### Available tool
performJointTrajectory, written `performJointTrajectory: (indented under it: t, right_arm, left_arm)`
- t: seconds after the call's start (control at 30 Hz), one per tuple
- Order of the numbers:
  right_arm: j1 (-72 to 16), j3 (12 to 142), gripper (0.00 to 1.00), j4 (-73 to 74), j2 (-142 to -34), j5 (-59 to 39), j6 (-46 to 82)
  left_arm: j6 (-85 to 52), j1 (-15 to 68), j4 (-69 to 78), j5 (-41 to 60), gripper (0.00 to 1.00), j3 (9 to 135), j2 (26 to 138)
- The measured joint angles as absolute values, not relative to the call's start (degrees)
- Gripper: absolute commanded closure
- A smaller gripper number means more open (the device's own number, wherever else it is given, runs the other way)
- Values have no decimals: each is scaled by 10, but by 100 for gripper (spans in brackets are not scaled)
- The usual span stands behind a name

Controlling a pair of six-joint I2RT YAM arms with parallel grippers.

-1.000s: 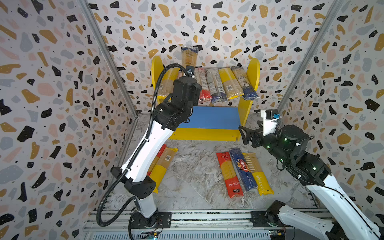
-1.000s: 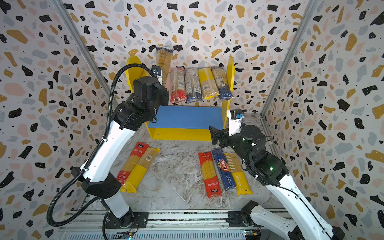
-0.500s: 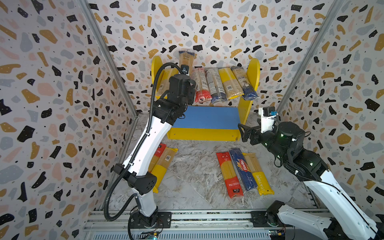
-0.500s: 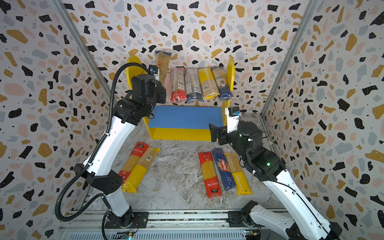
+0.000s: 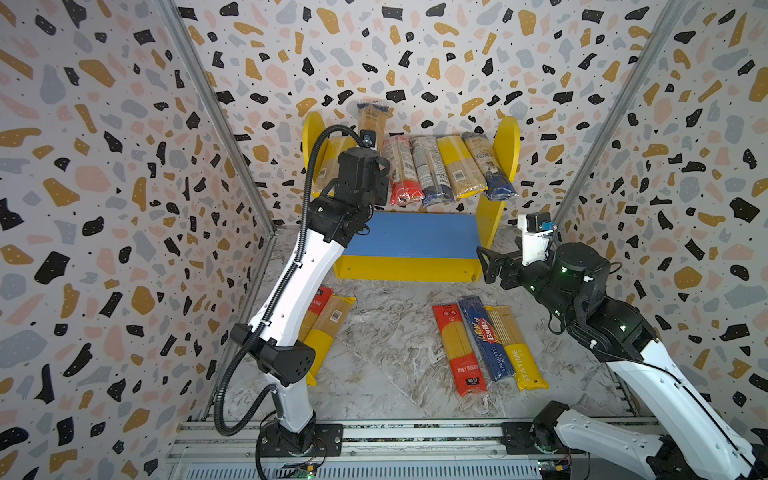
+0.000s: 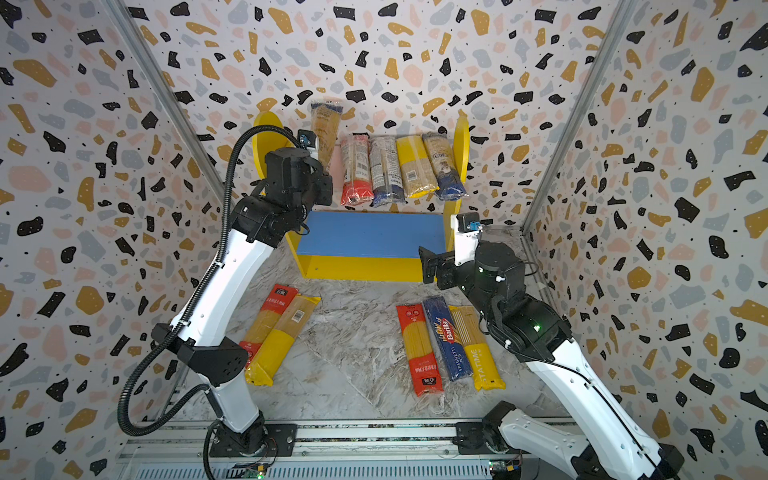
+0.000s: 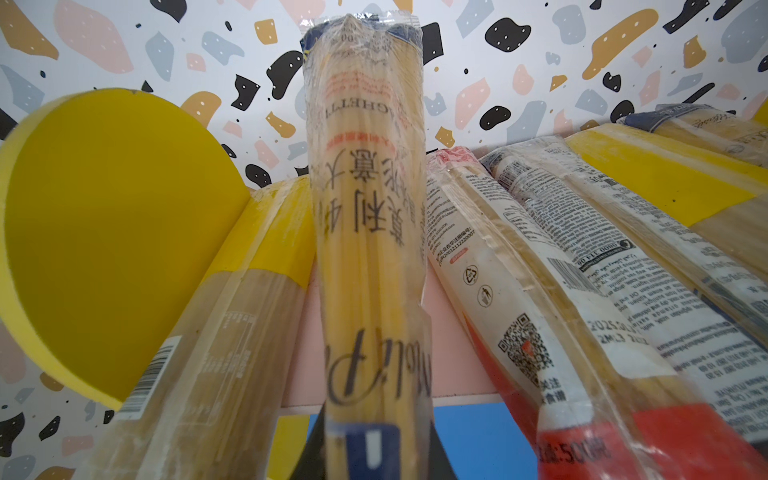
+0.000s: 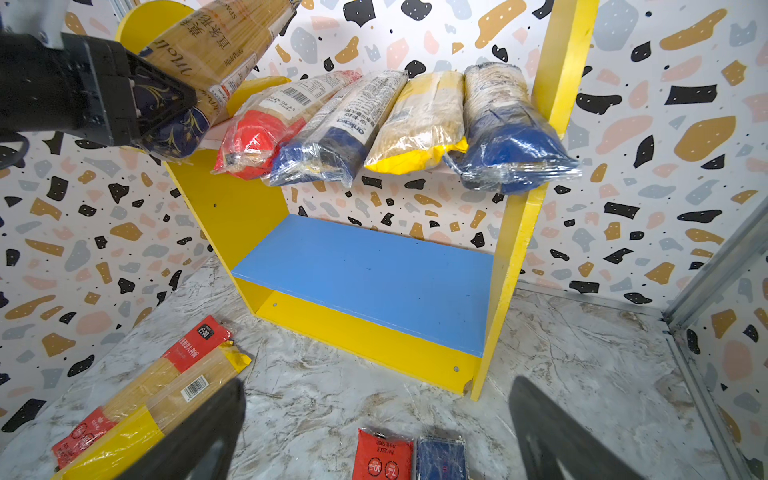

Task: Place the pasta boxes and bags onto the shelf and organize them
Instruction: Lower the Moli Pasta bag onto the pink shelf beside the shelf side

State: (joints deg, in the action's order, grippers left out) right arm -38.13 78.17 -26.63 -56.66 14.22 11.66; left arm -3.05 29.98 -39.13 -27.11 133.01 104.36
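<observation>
i'm gripping a blue-ended spaghetti pack (image 7: 365, 208) in the left gripper (image 8: 162, 108), tilted above the pink upper board (image 7: 449, 353) of the shelf (image 8: 365, 266), while the right gripper (image 8: 376, 390) is hovering wide open near its front.

A long clear spaghetti pack (image 7: 368, 232) fills the middle. Tan noodles show through it, with black Chinese print on its face and a dark-blue far end. The left gripper (image 7: 374, 415) is clamped on its near end, with dark fingers (image 7: 309, 453) on either side. On one flank of this pack lies a yellow-banded pack (image 7: 232, 316), just beside the shelf's round yellow side panel (image 7: 112, 232). On the other flank lie a red-ended pack (image 7: 490, 291), a white-labelled pack (image 7: 623, 266) and a yellow pack (image 7: 673, 183). A pink board (image 7: 446, 365) shows beneath them, with a blue board (image 7: 482, 440) lower down. A speckled wall (image 7: 124, 37) stands behind.
</observation>
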Motion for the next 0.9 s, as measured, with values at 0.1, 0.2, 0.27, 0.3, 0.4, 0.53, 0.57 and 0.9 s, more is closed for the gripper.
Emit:
performJointTrajectory:
  t: [0.1, 0.2, 0.27, 0.3, 0.4, 0.53, 0.57, 0.9]
  right_arm:
    - [-380, 783, 1, -266, -569, 145, 117]
    - [-379, 788, 1, -269, -573, 147, 117]
    - [-378, 791, 1, -269, -576, 148, 116]
    - [-378, 791, 1, -270, -577, 148, 117]
    - [-376, 791, 1, -270, -579, 148, 117]
    - [-375, 791, 1, -270, -580, 148, 116]
    - [-375, 792, 1, -270, -580, 148, 116]
    - [-372, 792, 1, -273, -579, 149, 116]
  left_arm:
    - [-35, 293, -383, -267, 100, 1330, 1052]
    - [-39, 286, -383, -261, 100, 1330, 1061]
    - [-42, 281, -383, -255, 100, 1330, 1066]
    - [-43, 279, -383, -253, 100, 1330, 1067]
    - [-48, 276, -380, -246, 87, 1330, 1068]
    - [-51, 274, -376, -241, 76, 1330, 1068]
    - [-53, 274, -373, -240, 74, 1330, 1068]
    - [-54, 270, -280, -231, 65, 1322, 1059]
